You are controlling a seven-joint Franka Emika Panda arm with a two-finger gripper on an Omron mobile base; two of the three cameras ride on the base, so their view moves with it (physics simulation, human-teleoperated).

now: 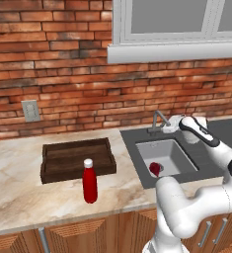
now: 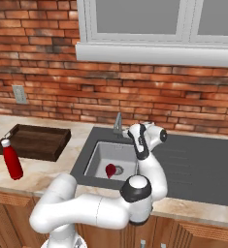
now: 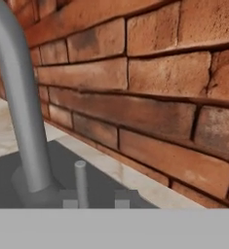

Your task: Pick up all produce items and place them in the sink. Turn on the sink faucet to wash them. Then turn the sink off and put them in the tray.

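Flanking the faucet (image 3: 18, 97) lever (image 3: 80, 182), the fingers (image 3: 69, 203) stand narrowly apart; the produce item (image 1: 155, 169) lies in the sink (image 1: 179, 153).

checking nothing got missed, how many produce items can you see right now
1: a small dark-red produce item lies in the sink basin beside the drain. None on the counter or in the tray.

Marble counter (image 1: 19, 183) under the brick wall.
We see the tray (image 1: 77, 159) and red bottle (image 1: 90, 182) well left of the hand; the sink (image 1: 169, 154) sits, it seems, just below it.
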